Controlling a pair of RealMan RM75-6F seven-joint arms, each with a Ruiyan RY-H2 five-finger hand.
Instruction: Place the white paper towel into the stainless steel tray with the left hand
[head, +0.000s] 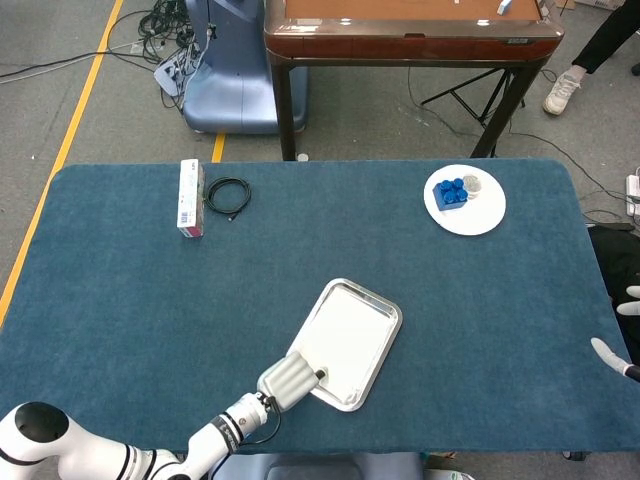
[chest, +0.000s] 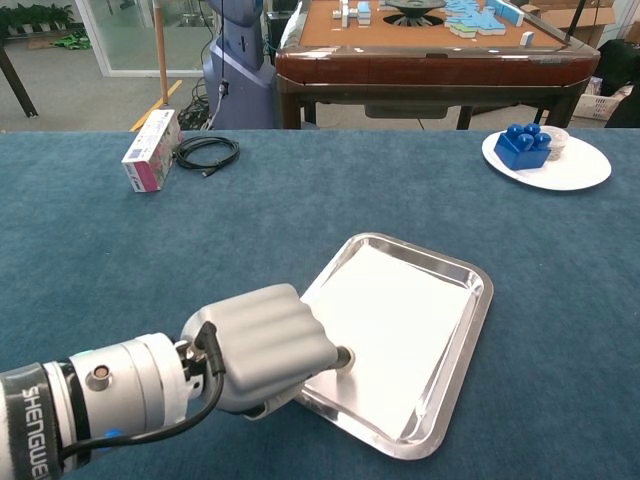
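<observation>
Grey fingers of the left hand lie curled over the near-left corner of the stainless steel tray; whether they grip anything cannot be told. White paper towel lies flat inside the tray on the blue surface. At the right edge, the right hand shows pale fingers spread apart, holding nothing. Far left sit a small box and a black cable; far right, a white plate carries a blue block.
</observation>
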